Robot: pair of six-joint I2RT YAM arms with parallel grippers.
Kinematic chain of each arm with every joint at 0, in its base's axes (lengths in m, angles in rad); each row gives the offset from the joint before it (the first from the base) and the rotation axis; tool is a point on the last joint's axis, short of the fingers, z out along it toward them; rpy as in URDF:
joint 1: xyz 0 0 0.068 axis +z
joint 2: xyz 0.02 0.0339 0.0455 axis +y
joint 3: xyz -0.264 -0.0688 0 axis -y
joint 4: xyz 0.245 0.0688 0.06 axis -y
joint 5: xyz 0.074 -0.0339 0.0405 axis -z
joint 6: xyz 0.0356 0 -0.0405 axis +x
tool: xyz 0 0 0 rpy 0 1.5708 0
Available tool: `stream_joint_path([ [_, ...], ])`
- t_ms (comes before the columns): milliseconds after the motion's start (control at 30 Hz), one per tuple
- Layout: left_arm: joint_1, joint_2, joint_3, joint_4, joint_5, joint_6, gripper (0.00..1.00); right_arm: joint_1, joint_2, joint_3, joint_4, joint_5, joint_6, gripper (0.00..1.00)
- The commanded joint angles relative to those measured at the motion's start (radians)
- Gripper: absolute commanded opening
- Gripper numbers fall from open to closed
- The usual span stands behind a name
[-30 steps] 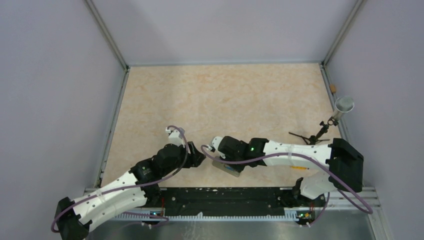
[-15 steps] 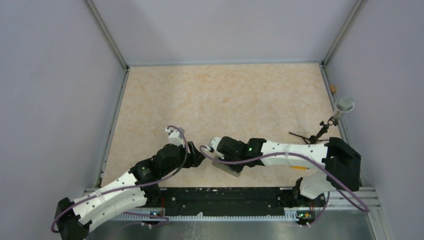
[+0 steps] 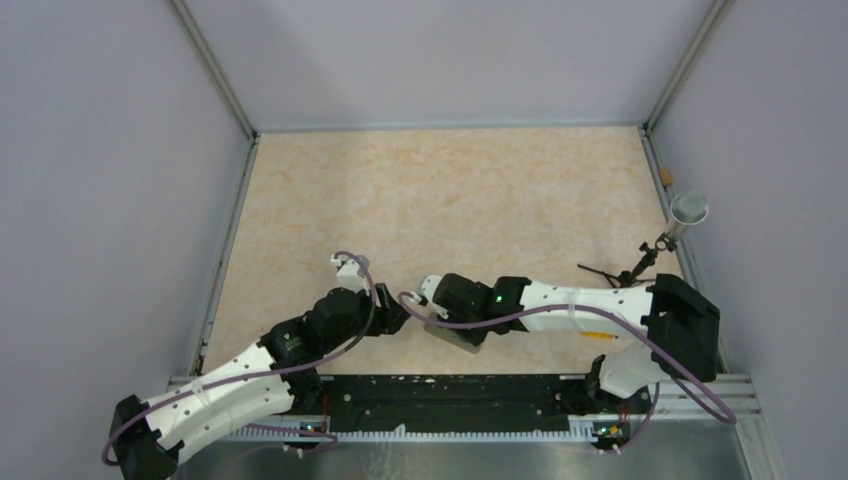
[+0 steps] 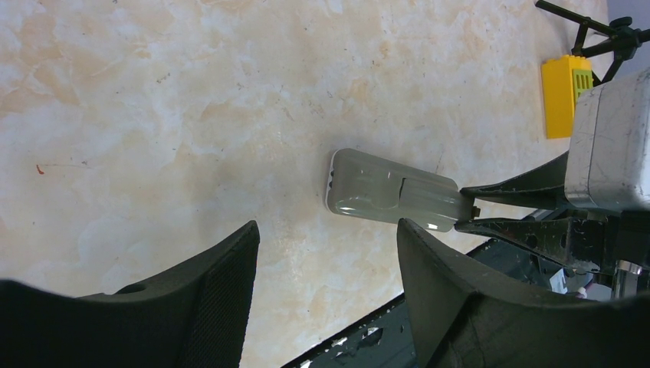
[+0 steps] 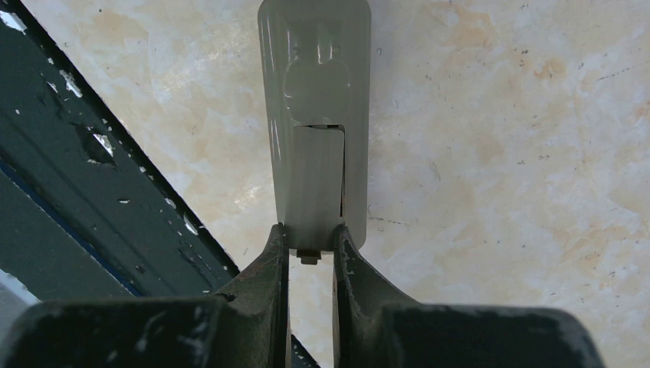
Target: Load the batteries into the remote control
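- Remote control (image 4: 387, 201): grey back up, flat on tabletop (image 4: 192, 100); likely light, rigid, slick plastic.
- Right claw (image 5: 310, 247): nearly together, tips at cover end.
- Left claw (image 4: 328, 234): apart, hovering; long edges suit gripping.

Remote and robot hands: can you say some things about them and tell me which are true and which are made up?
1. The remote lies grey back up. True.
2. The left gripper holds a battery. False: it is open and empty.
3. The right gripper is at one end of the remote. True.
4. The yellow thing lies on the remote. False: it lies apart on the table.
5. The battery lid is off. False: it sits on the remote's back.
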Motion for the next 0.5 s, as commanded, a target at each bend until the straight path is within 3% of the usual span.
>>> stream_joint_path([
  [0, 0.004, -0.004, -0.01, 0.026, -0.002, 0.007, 0.67, -0.007, 0.002, 0.024, 0.041, -0.007, -0.012, 0.0],
  [467, 0.005, 0.014, -0.012, 0.046, 0.014, 0.004, 0.67, -0.009, -0.01, -0.019, 0.082, -0.027, -0.076, 0.01],
])
